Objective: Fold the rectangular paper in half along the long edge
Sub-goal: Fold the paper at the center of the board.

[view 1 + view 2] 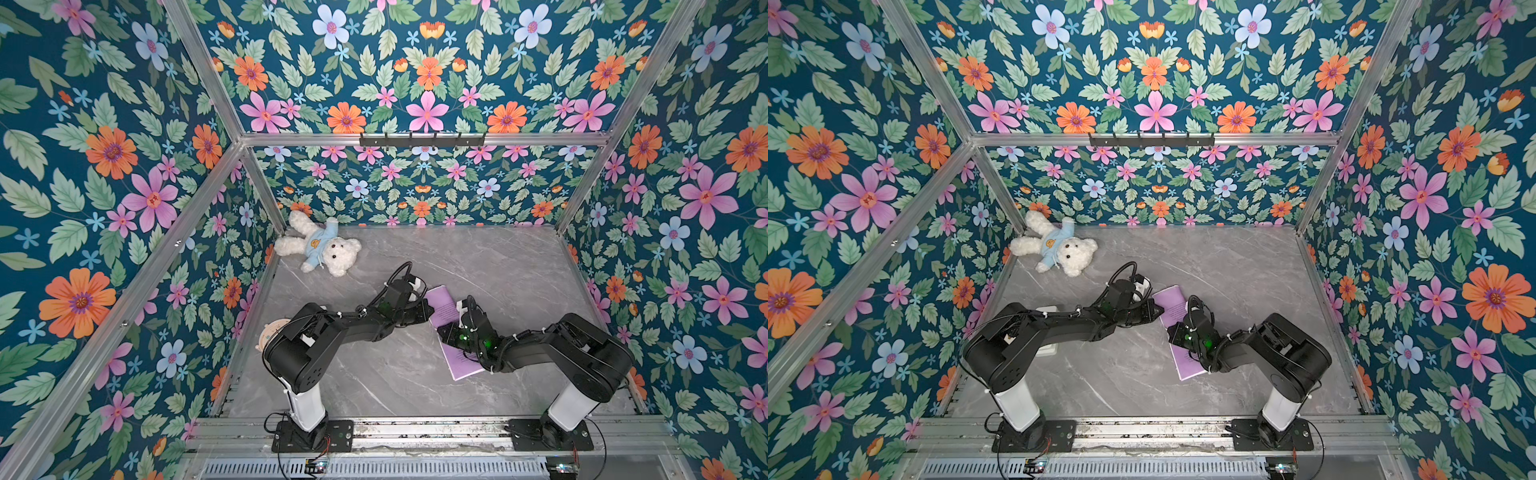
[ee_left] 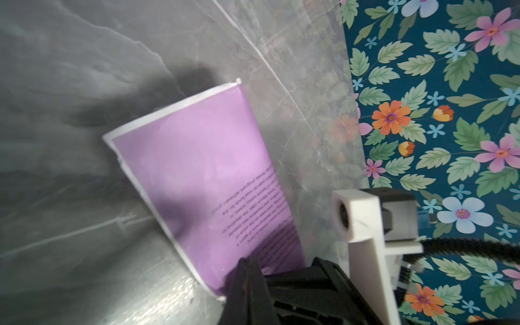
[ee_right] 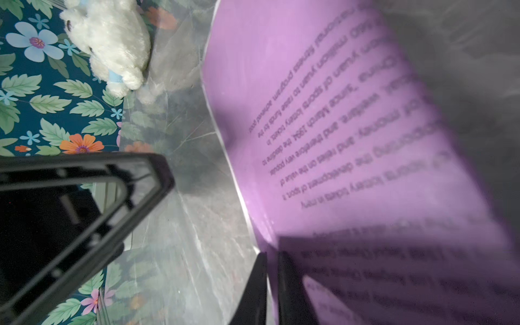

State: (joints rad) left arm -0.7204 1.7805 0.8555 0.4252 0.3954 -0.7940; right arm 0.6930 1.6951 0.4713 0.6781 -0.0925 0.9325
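Note:
The rectangular paper (image 1: 445, 305) (image 1: 1174, 306) lies on the grey marble tabletop between my two arms, a lilac sheet with dark text and white edges. It is bent over on itself, and its upper layer (image 3: 323, 118) arches over the lower one. At the far end the white edges of the two layers (image 2: 121, 140) lie nearly together. My left gripper (image 2: 249, 270) (image 1: 430, 311) is shut on nothing beside the paper's long edge near one end. My right gripper (image 3: 271, 270) (image 1: 448, 330) is closing on the same edge further along, and the white margin shows between its fingertips.
A white teddy bear (image 1: 318, 246) (image 3: 109, 42) in a blue hoodie lies at the back left corner. A round beige object (image 1: 272, 332) sits by the left wall, partly under my left arm. Floral walls enclose the table on three sides. A hook rail (image 1: 422, 139) hangs on the back frame.

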